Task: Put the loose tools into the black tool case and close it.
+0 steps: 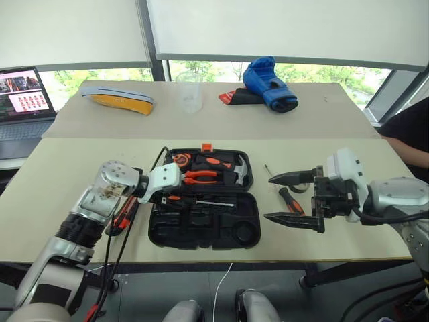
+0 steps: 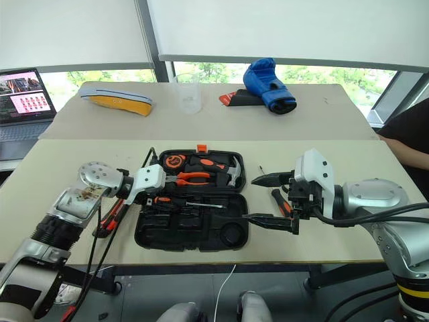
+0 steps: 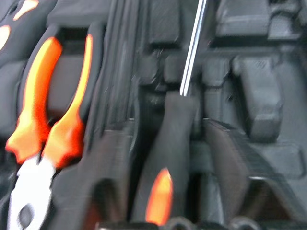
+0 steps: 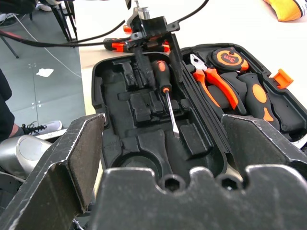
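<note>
The black tool case [image 1: 201, 231] lies open in the middle of the near table. An orange-and-black screwdriver [image 1: 204, 202] rests in its near half, shaft pointing right. My left gripper [image 1: 169, 196] is at the case's left edge, open, its fingers [image 3: 230, 167] on either side of that screwdriver's handle [image 3: 165, 158] with small gaps. My right gripper [image 1: 269, 197] hovers open and empty just right of the case. Below it on the table lies another orange-and-black screwdriver [image 1: 290, 199], with its thin shaft [image 1: 267, 170] further back. An orange-black utility knife [image 1: 125, 213] lies left of the case, under my left arm.
Pliers [image 1: 200, 176], a hammer [image 1: 238, 176] and a tape measure [image 4: 229, 57] sit in the case's far half. On the far table are a blue boxing glove [image 1: 268, 84], a clear cup [image 1: 191, 99], a yellow-grey object [image 1: 119, 99] and a laptop [image 1: 23, 100]. A person's arm [image 1: 410, 137] is at the right edge.
</note>
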Motion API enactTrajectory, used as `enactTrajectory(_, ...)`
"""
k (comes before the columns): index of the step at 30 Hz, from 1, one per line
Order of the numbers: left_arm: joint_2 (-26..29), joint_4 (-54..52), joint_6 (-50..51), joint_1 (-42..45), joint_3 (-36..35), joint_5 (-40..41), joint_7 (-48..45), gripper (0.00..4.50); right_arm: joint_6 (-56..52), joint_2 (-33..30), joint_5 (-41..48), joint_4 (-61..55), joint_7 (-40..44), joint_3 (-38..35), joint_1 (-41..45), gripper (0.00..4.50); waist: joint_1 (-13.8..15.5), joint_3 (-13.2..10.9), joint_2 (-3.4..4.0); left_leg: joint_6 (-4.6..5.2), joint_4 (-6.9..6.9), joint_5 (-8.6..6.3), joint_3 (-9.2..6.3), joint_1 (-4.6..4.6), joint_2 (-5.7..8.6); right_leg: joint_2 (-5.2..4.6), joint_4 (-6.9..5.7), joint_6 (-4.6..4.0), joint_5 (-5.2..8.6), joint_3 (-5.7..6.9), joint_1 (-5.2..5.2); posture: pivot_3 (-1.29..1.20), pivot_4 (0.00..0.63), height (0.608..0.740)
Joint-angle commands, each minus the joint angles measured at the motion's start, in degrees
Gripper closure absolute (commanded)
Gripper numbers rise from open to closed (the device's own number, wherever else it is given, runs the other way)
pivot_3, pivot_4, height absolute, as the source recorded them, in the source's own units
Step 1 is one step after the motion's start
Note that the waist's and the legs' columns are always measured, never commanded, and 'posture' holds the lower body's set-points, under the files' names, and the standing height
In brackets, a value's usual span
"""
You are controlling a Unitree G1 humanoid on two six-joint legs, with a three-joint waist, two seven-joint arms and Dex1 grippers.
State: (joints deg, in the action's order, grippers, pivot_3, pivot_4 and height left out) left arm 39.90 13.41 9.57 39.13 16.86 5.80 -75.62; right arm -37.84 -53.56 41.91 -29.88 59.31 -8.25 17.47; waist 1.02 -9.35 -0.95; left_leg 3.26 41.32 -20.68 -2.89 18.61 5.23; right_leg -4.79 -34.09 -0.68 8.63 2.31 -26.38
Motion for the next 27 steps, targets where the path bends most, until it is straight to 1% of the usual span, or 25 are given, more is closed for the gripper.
enactTrajectory(1,-0.4,-0.6,0.7,2.9,-1.5,-0.2,1.0,0.34,0.2,0.1,1.8,-1.8,-0.5,-2.5,0.0,0.00,0.0,0.0,0.00,0.00,0.06,0.00,0.00,0.03,0.00,0.00,-0.01,0.02,-0.02,0.00,0.00,0.00,0.150,0.731)
enactTrajectory(2,-0.4,-0.9,1.5,3.1,-1.8,0.3,0.9,0.04,0.1,0.1,2.0,-2.0,-0.7,-2.6,-0.1,0.00,0.0,0.0,0.00,0.00,0.08,0.00,0.00,0.03,0.00,0.00,-0.02,0.02,-0.03,-0.01,0.00,0.00,0.150,0.731)
enactTrajectory(3,-0.4,-1.2,2.1,3.2,-1.9,0.7,0.7,0.04,0.1,0.1,2.2,-2.1,-0.8,-2.7,-0.1,0.00,-0.1,0.0,0.00,0.01,0.09,0.00,-0.01,0.03,0.00,0.01,-0.03,0.03,-0.03,-0.02,0.01,0.00,0.150,0.731)
enactTrajectory(5,-0.2,-1.8,2.4,3.3,-1.9,1.0,0.4,0.38,0.2,0.1,2.4,-2.3,-1.0,-2.7,-0.4,0.00,-0.2,0.0,0.00,0.02,0.08,-0.01,-0.01,0.03,-0.01,0.02,-0.03,0.03,-0.03,-0.02,0.00,0.00,0.150,0.731)
enactTrajectory(6,-0.2,-2.0,2.1,3.3,-1.9,1.0,0.2,0.46,0.2,0.0,2.6,-2.3,-1.2,-2.7,-0.4,0.00,-0.2,0.0,0.00,0.02,0.08,-0.01,-0.01,0.03,-0.01,0.03,-0.03,0.03,-0.03,-0.02,0.00,0.00,0.150,0.731)
enactTrajectory(7,-0.2,-2.1,1.9,3.4,-1.8,1.0,0.1,1.11,0.2,0.0,2.7,-2.4,-1.3,-2.7,-0.4,0.00,-0.3,0.0,0.00,0.03,0.07,-0.01,-0.01,0.03,-0.02,0.06,-0.01,0.03,-0.04,-0.02,-0.01,0.00,0.150,0.731)
enactTrajectory(8,-0.2,-2.1,1.8,3.4,-1.8,0.9,0.0,1.18,0.3,0.0,2.8,-2.4,-1.5,-2.7,-0.4,0.00,-0.3,0.0,0.00,0.04,0.07,-0.02,-0.01,0.04,-0.02,0.07,0.00,0.02,-0.04,-0.02,-0.02,0.00,0.150,0.731)
enactTrajectory(14,-1.4,-0.3,1.5,4.6,-1.6,0.5,0.4,3.45,0.6,0.0,2.6,-2.2,-1.7,-2.4,-0.5,0.00,-0.1,0.0,0.00,0.06,0.10,-0.03,-0.01,0.09,-0.02,0.06,0.02,0.02,-0.04,0.00,-0.02,0.00,0.150,0.731)
enactTrajectory(17,-1.7,0.6,0.4,4.8,-0.9,-0.3,0.4,4.47,0.9,0.1,2.4,-2.0,-1.8,-2.3,-0.6,0.00,-0.2,0.0,0.00,0.07,0.12,-0.04,-0.01,0.09,-0.02,0.06,0.01,0.02,-0.04,-0.01,-0.02,0.00,0.150,0.731)
enactTrajectory(20,-1.9,1.4,0.2,5.0,-0.1,-1.5,0.5,4.47,0.9,0.2,2.4,-2.0,-2.2,-2.2,-0.5,0.00,-0.2,0.0,0.00,0.07,0.12,-0.04,-0.01,0.10,-0.02,0.07,0.01,0.02,-0.04,-0.01,-0.03,0.00,0.150,0.731)
enactTrajectory(23,-1.5,1.8,-0.1,4.6,2.0,-4.5,0.4,4.47,0.8,0.3,2.5,-1.9,-2.4,-2.2,-0.4,0.00,-0.2,0.0,0.00,0.07,0.12,-0.04,-0.01,0.10,-0.02,0.07,0.01,0.02,-0.04,-0.01,-0.03,0.00,0.150,0.731)
enactTrajectory(27,-1.3,2.8,-3.6,3.6,4.1,-7.7,0.5,4.47,0.6,0.6,2.7,-1.8,-2.7,-2.2,-0.3,0.00,-0.2,0.0,0.00,0.07,0.13,-0.04,-0.02,0.09,-0.02,0.06,0.01,0.02,-0.04,-0.01,-0.02,0.00,0.150,0.731)
